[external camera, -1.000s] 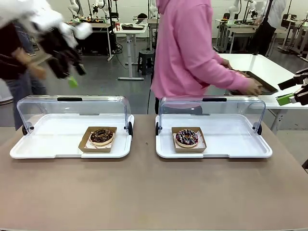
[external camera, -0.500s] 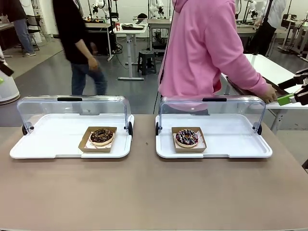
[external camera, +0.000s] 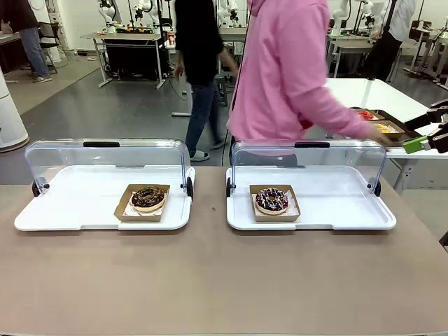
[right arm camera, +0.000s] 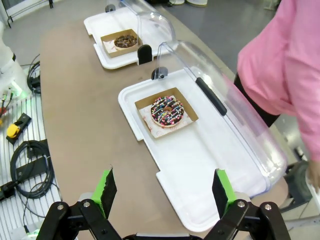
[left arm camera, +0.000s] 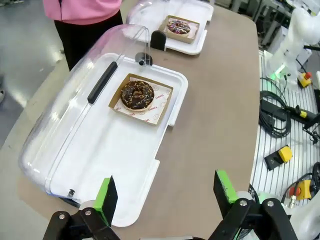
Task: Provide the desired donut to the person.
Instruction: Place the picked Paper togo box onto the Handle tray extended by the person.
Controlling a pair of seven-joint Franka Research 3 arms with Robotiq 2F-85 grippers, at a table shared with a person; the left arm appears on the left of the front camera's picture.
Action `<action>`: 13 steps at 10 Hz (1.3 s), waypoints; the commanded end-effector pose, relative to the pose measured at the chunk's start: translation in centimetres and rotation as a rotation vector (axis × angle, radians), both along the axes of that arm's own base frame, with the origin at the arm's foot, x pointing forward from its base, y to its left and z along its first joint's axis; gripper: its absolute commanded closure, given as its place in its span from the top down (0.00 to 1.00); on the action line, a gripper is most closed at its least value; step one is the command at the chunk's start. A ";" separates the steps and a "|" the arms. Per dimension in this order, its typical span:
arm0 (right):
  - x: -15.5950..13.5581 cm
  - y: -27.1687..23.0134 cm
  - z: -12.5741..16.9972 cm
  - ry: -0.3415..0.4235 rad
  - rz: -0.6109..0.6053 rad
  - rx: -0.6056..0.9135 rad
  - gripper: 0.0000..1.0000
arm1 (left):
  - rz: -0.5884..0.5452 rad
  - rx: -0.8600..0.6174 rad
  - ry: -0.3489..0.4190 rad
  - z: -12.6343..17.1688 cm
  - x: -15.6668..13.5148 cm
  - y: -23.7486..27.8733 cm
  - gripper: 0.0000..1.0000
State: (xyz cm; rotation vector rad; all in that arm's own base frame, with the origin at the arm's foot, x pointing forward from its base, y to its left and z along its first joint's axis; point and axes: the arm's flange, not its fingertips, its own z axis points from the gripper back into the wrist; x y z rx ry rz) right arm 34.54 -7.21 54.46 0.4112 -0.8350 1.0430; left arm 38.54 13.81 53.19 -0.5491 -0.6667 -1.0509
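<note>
While high above the table [left arm camera: 220, 125] | left tool [left arm camera: 165, 192] spread, empty | right tool [right arm camera: 164, 191] spread, empty

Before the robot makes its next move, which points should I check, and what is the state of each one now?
1. Left gripper open and holding nothing: ok.
2. Right gripper open and holding nothing: ok.
3. Lids of left tray and right tray swung back: ok.
4. Chocolate donut and sprinkled donut each lie in a paper box: ok.
5. Person faces the table: not ok, turned toward a side table.
6. Desired donut known: cannot tell, nobody points.
</note>
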 end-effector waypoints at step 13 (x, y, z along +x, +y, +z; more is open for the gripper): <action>0.0 0.0 -0.1 -0.001 0.012 0.004 1.00 | 0.099 -0.049 -0.081 -1.8 -2.1 1.2 1.00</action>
